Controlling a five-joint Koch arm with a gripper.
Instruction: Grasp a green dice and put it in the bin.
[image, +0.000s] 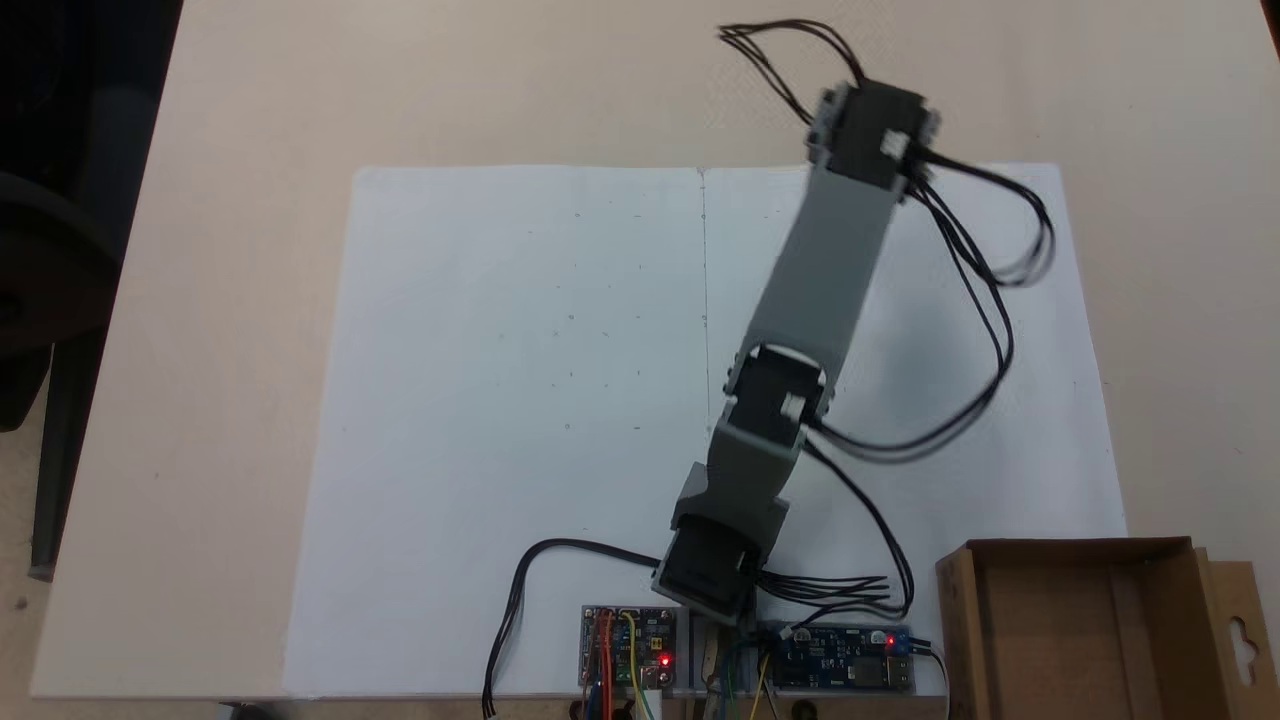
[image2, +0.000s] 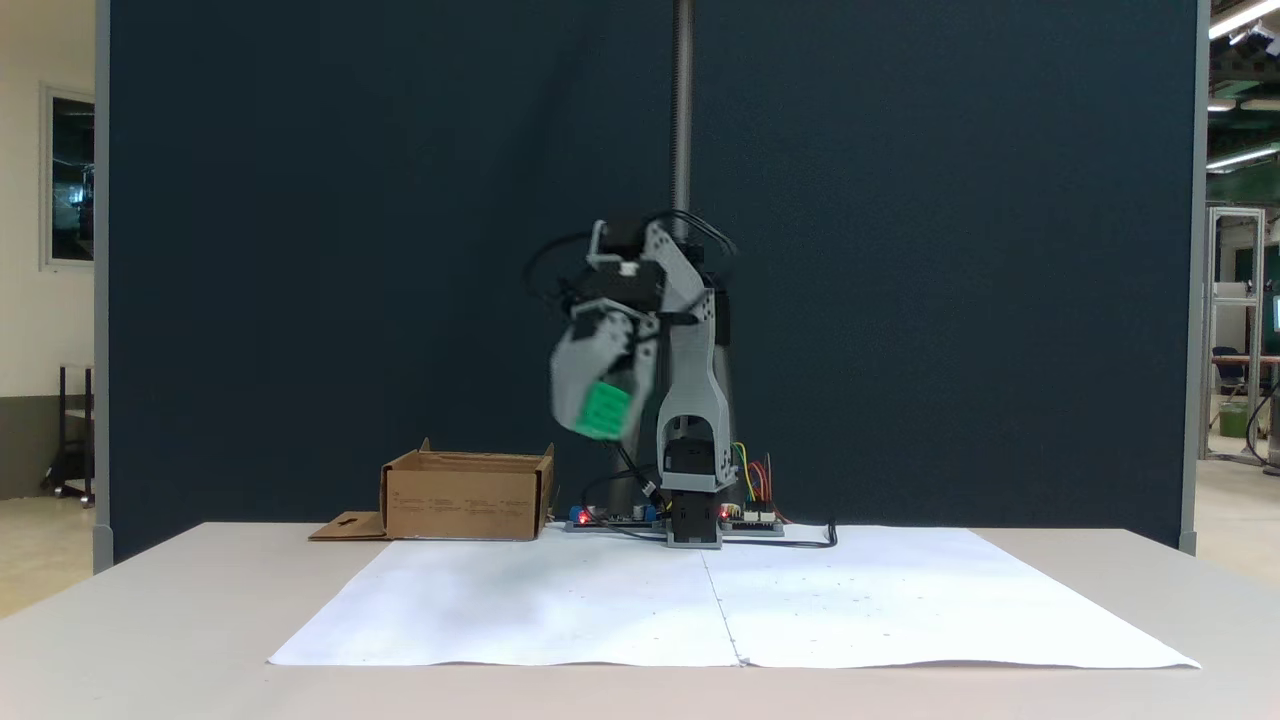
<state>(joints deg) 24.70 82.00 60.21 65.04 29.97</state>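
No brand, label or writing can be read on anything here; the circuit boards (image: 630, 645) at my base show only red lights.

My gripper (image2: 600, 405) hangs high above the white paper sheet (image2: 560, 600), blurred in the front fixed view, and it is pinching the green dice (image2: 603, 408) between its grey jaws. The dice sits at the lower tip of my gripper, tilted so that one corner points down toward the sheet. It is a cube, so no long axis can be told, and its pips are too blurred to count.

The cardboard bin (image2: 460, 495) stands on the table beside my base, to the left of it in the front view, and the dice is above and to the right of the bin, well apart from it. From above, the bin (image: 1080, 630) lies at the lower right, open side up, its hang-tab flap (image: 1240, 630) spread out to the right.
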